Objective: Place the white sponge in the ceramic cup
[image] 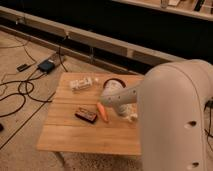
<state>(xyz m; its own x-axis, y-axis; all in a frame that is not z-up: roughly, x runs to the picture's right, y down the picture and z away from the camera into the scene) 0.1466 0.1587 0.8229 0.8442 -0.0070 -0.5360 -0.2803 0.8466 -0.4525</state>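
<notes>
Wooden low table (75,135) sits mid-frame on a cabled floor, and right of its centre I see my gripper (128,114) clenched down at the small cream-white rectangular sponge (132,118), though I cannot tell whether it actually grips it.

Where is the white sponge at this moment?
In the camera view, the white sponge is near the right edge of the table, just right of the orange object, with the gripper right at it.
</notes>
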